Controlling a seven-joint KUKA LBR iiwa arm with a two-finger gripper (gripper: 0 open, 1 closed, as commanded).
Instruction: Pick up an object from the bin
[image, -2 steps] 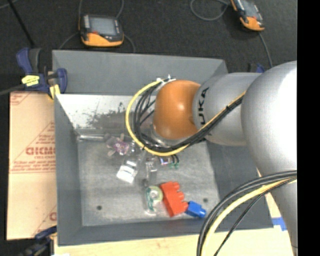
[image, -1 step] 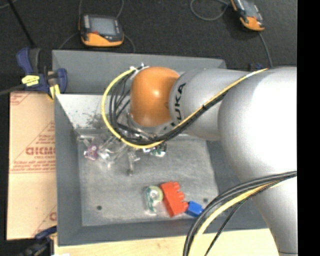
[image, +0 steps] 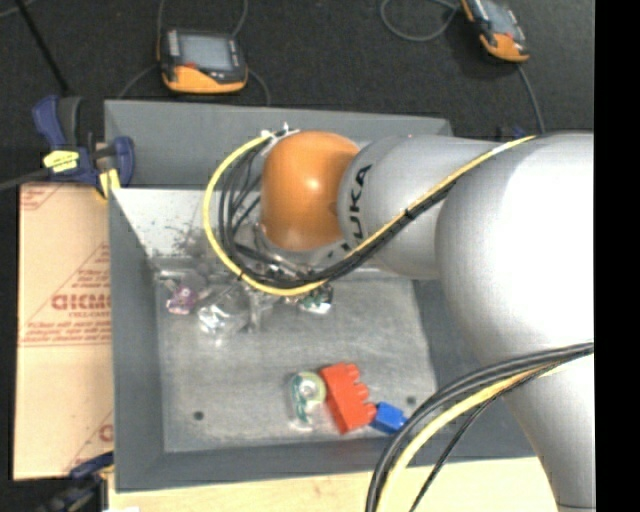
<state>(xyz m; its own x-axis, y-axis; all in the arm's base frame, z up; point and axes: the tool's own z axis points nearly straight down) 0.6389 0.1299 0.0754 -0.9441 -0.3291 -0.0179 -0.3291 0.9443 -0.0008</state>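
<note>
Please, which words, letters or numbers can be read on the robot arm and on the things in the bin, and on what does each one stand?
"UKA": black letters on the silver arm, beside its orange cover; anything before them is hidden.
Red block, blue piece, white-green thing: no readable text on them.

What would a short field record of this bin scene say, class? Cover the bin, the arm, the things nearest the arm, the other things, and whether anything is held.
Bin: grey metal bin
Arm: silver arm reaching in from the right, its orange wrist cover over the bin's far half
Nearest things: small green-and-white piece just below the cover; clear crumpled piece to the left
Further left: pale purple clear piece
Near-edge group: red-orange block, blue piece at its right, clear round thing with green at its left
Held thing: cannot tell
</note>
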